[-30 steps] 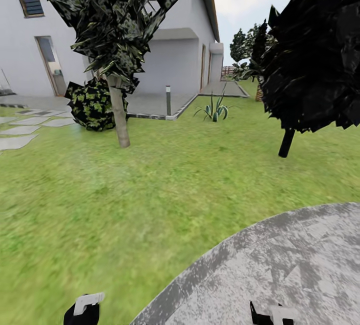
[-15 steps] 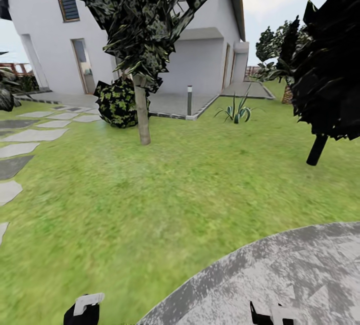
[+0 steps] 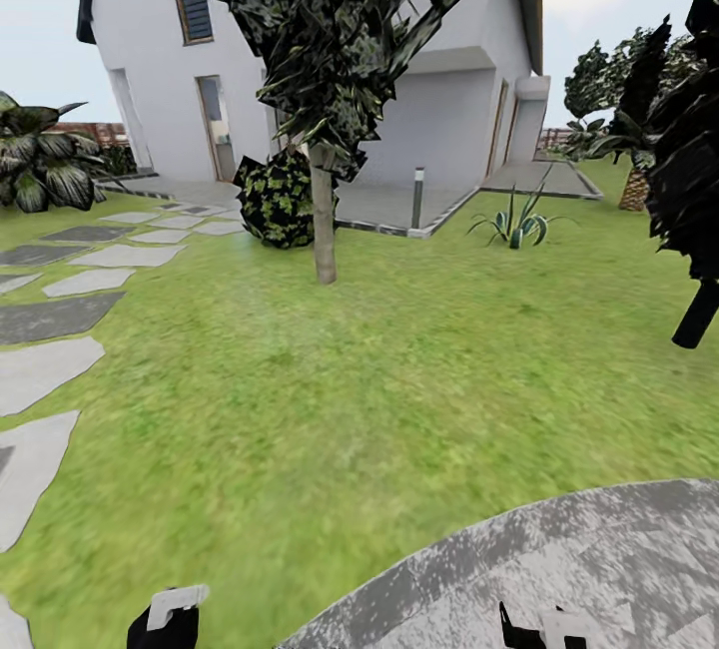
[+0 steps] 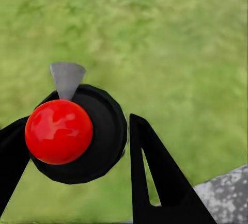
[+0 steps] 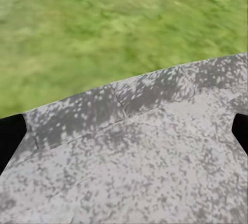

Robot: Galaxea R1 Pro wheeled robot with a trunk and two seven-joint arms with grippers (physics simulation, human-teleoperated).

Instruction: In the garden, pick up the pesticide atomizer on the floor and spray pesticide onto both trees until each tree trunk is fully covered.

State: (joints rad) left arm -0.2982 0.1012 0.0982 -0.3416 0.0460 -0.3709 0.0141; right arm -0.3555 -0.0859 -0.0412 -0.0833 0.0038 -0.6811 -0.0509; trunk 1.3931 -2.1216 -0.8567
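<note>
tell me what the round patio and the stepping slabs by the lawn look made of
The round patio looks like stone or concrete: matte, mottled grey with white speckles and faint joint lines. The stepping slabs look like flat grey stone, smooth and dull, with irregular edges set into the grass.

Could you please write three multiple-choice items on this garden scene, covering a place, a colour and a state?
1. Where does the round shrub stand?
A. Beside the thin tree trunk
B. On the stone patio
C. On the stepping stones

2. What colour is the ball between the left gripper's fingers?
A. Blue
B. Red
C. Yellow

3. How is the right gripper?
A. Shut on a sprayer
B. Shut on the ball
C. Open, holding nothing

Answers: 1 A, the shrub sits just left of the trunk; 2 B, it renders bright red; 3 C, its fingers sit far apart over bare patio.
</note>
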